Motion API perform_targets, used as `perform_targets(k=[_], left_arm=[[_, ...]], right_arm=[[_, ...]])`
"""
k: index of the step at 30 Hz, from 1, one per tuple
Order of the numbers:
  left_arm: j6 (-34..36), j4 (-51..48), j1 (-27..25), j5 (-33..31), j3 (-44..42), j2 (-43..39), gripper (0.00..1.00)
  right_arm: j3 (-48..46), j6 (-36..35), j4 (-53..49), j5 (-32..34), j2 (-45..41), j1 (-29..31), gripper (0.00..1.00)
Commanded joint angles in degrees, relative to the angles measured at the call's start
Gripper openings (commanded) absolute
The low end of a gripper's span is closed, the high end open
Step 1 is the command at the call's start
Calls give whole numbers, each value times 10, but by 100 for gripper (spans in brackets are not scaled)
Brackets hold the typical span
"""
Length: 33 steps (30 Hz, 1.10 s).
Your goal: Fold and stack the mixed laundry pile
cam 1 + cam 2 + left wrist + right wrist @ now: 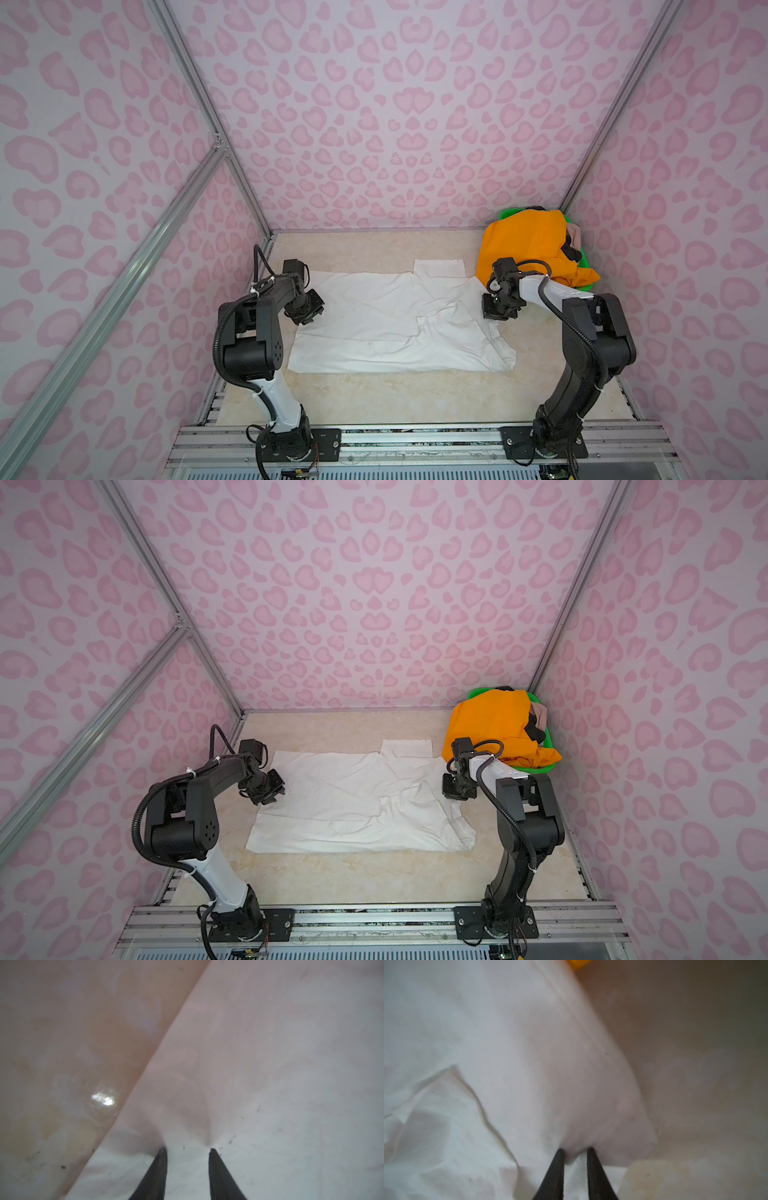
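Both arms bend down to the white T-shirt (374, 328) lying flat at the frame's centre in both top views, the left gripper (188, 1150) pressing parted tips on its left edge, the right gripper (575, 1150) pinching its right edge.

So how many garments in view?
4: white shirt spread on the table; orange shorts, a black piece and a beige piece on the basket. More may be hidden underneath.

The T-shirt (374, 316) lies spread on the surface (374, 399), my left hand (309, 318) at its left edge, my right hand (496, 313) at its right. Behind it, right, shorts (523, 245) cover the basket (503, 214).
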Motion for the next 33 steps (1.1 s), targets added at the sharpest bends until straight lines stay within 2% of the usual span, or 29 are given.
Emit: perform_targets(k=[1,8,12,16,19,22,25,27,30,33], left_arm=[[-29,-38,10,-57,-28,-12,33],[-49,-46,48,-84,-123,-92,32],[-39,-60,51,-107,-150,-125,32],[-32,-56,52,-102,-153,-134,33],[-20,-57,52,-81,-124,-124,35],[-10,-72,52,-81,-78,-114,41],[4,-84,52,-86,-28,-104,45],[18,-81,52,-89,3,-93,51],[44,-62,54,-96,41,-64,66],[55,-61,64,-96,92,-11,69]], right_arm=[[-12,-7,-14,11,7,0,22],[-60,-12,-32,18,-27,4,22],[-85,-17,-45,20,-47,18,22],[-88,-22,-63,29,-58,31,23],[-68,-24,-73,45,-67,34,27],[-27,-38,-85,55,-75,39,31],[21,-65,-83,40,-71,42,36],[63,-82,-82,26,-49,42,40],[141,-107,-78,-2,4,42,45],[225,-116,-74,-16,75,42,45]])
